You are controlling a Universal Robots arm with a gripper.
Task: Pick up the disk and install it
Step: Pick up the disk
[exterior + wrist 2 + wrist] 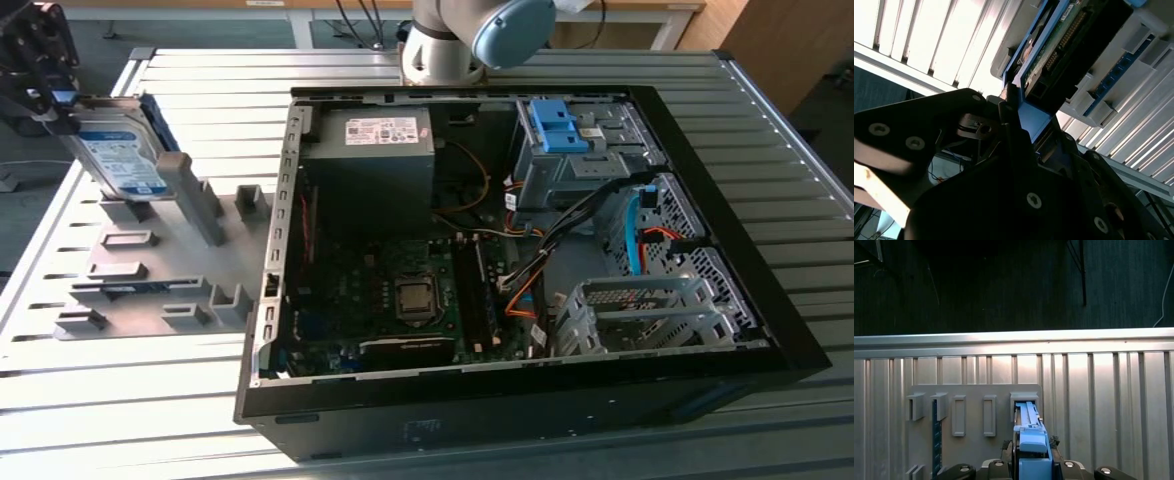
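Note:
The disk (pixel 120 160) is a silver drive with a white-and-blue label and a blue bracket. It stands on edge, leaning, in a slot of the grey holder plate (pixel 147 270) at the exterior view's left. My black gripper (pixel 47 95) is at its upper far end. In the second wrist view the fingers (pixel 1010 117) press against the blue bracket of the disk (pixel 1064 45). In the first wrist view the disk's blue end (pixel 1031 440) sits between the jaws of the gripper (pixel 1032 462), which is shut on it.
An open computer case (pixel 787 340) lies on the slatted metal table (pixel 120 420) to the exterior view's right. Inside are a grey power supply (pixel 380 135), a motherboard, a blue latch piece (pixel 554 125) on a drive bay, and a metal cage (pixel 641 310). The arm's base (pixel 447 50) stands behind the case.

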